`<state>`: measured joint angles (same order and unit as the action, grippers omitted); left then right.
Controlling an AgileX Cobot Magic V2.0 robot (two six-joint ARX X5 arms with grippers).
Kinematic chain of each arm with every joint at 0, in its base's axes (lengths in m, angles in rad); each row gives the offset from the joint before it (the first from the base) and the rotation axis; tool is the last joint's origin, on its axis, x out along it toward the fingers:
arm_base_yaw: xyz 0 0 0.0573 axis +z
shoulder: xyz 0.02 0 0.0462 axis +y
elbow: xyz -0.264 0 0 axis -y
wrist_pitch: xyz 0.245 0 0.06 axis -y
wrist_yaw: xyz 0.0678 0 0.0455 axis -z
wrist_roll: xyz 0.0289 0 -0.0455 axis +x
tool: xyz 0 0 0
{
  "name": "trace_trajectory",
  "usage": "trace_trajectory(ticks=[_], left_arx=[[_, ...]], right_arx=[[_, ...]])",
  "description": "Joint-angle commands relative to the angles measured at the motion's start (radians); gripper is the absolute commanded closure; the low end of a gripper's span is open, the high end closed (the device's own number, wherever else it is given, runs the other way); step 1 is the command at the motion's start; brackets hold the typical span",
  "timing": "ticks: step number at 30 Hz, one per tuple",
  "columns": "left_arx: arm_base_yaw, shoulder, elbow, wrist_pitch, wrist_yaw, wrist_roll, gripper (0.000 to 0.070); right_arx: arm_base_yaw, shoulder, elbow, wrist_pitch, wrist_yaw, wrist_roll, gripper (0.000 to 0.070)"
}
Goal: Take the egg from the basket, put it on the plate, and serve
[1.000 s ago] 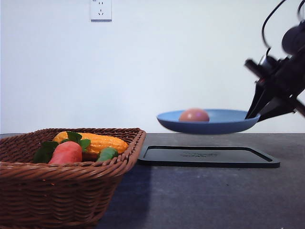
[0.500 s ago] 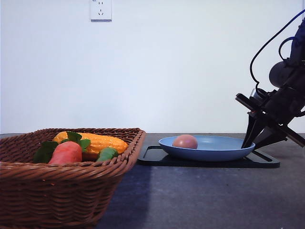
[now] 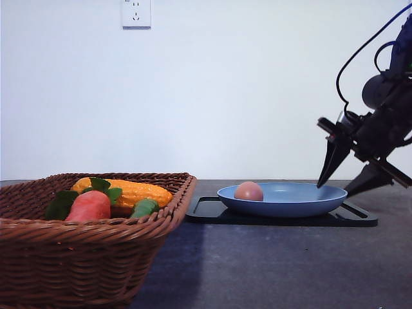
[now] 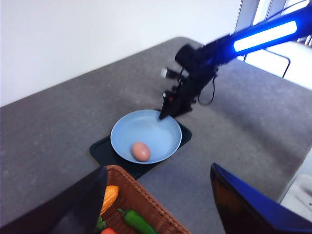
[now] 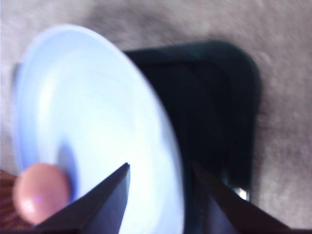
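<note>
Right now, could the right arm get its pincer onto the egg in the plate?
Probably yes. The egg lies uncovered in the plate, nothing over it, and the right pincer, open, straddles the plate's rim on the far side from the egg.

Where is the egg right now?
In the front view, the egg lies in the left part of the blue plate, which rests on the black tray beside the basket.

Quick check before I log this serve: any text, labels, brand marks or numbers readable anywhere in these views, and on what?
No text can be read.
Black tray: faint embossed marking in its middle, too small to read.
Wall socket: no legible marking.
Plate, egg, basket: plain, no lettering.
</note>
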<state>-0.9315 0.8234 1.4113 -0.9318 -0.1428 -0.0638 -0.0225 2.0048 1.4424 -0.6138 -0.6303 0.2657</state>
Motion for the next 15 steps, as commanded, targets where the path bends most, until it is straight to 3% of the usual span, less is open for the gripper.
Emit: trace_trajectory(ticks=[1, 6, 11, 14, 15], left_arx=[[-0.008, 0.029, 0.022, 0.017, -0.022, 0.027, 0.0276], [-0.008, 0.113, 0.022, 0.033, -0.117, 0.062, 0.0338], [0.025, 0.219, 0.022, 0.040, -0.225, 0.107, 0.0529], [0.067, 0.286, 0.022, 0.039, -0.232, 0.129, 0.0671], [0.084, 0.305, 0.022, 0.040, -0.232, 0.133, 0.0690]], right_arx=[[-0.004, -0.022, 0.042, -0.020, 0.002, -0.012, 0.0442], [-0.012, -0.113, 0.068, -0.074, 0.072, -0.012, 0.0504], [-0.012, -0.251, 0.068, -0.133, 0.191, -0.068, 0.0612], [0.004, -0.338, 0.068, -0.183, 0.229, -0.106, 0.0667], [0.018, -0.364, 0.068, -0.198, 0.244, -0.120, 0.0683]])
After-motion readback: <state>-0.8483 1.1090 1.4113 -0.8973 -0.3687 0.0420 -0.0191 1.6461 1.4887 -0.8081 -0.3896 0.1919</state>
